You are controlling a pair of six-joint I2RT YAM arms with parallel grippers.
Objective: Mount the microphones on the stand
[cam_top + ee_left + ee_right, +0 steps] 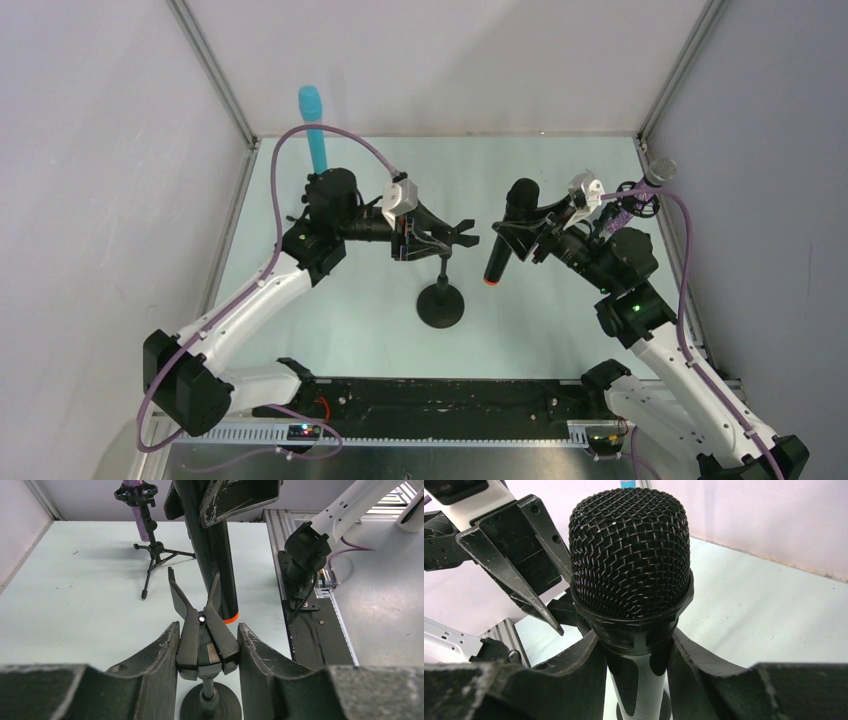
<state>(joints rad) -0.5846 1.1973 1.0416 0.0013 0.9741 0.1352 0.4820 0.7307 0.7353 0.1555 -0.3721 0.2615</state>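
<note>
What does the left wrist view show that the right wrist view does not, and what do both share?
Only the left wrist view clearly shows the stand's clip pinched in the left gripper, the orange end of the black mic, and the purple mic on a tripod at the far side. Only the right wrist view shows the black mic's mesh head and a sliver of the cyan mic at the top edge. Both show the black mic held by the right gripper, the left gripper and the table.
</note>
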